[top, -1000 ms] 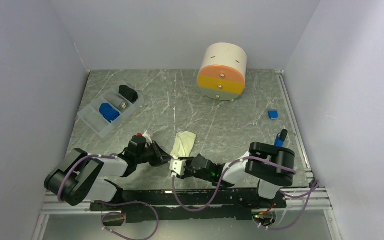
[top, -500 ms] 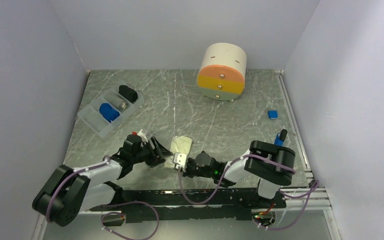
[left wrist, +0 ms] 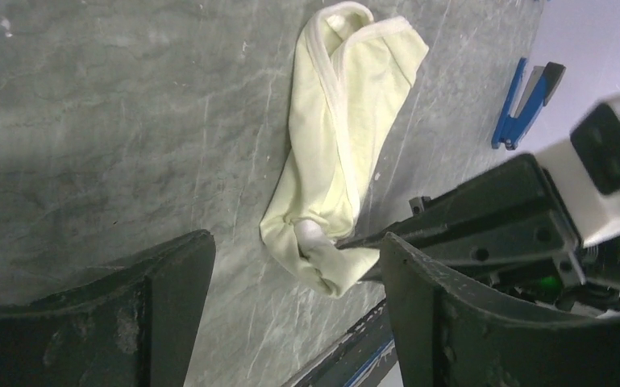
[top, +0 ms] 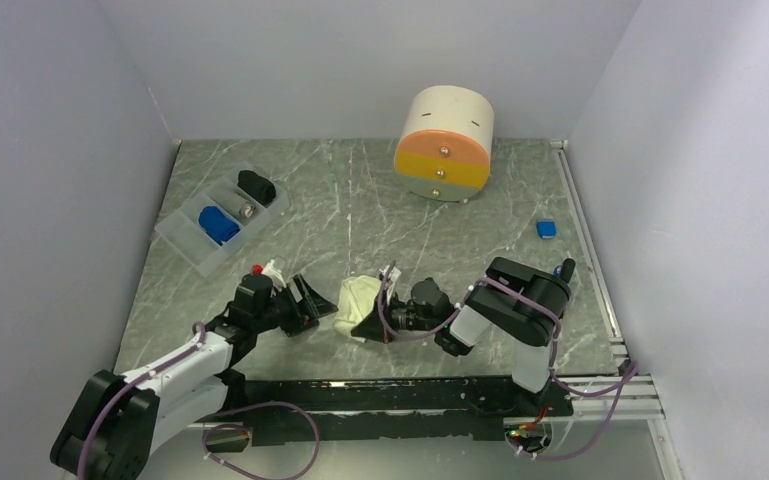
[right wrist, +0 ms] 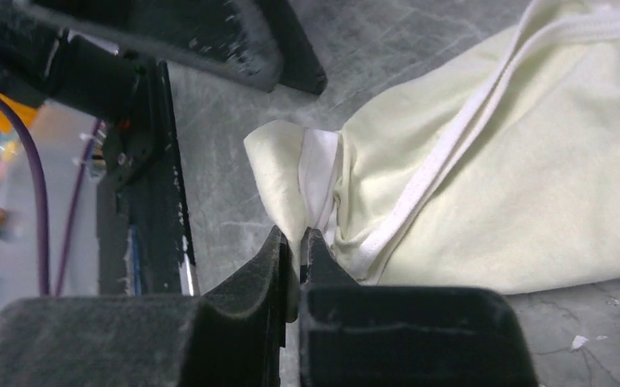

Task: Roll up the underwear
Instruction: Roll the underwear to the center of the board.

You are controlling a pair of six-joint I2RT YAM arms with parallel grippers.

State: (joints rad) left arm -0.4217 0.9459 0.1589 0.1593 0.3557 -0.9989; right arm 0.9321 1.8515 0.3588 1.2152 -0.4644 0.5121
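Loose underwear [top: 357, 298] on table [top: 380, 215], near centre. Left gripper [top: 307, 303] just left of it, apart. Right gripper [top: 373, 324] at its near end, touching. Tray [top: 192, 250] far left: rolled underwear [top: 218, 224] in middle compartment, other bundle [top: 256, 185] in compartment behind. Drawer unit [top: 444, 145] far, right of centre. Clip [top: 546, 229] far right.

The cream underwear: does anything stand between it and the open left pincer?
Nothing visible does. Only bare table lies between the left pincer and the cream underwear; the right pincer, shut on its corner, comes from the other side.

Round drawer box [top: 444, 143] (pastel), grey tray [top: 188, 241]
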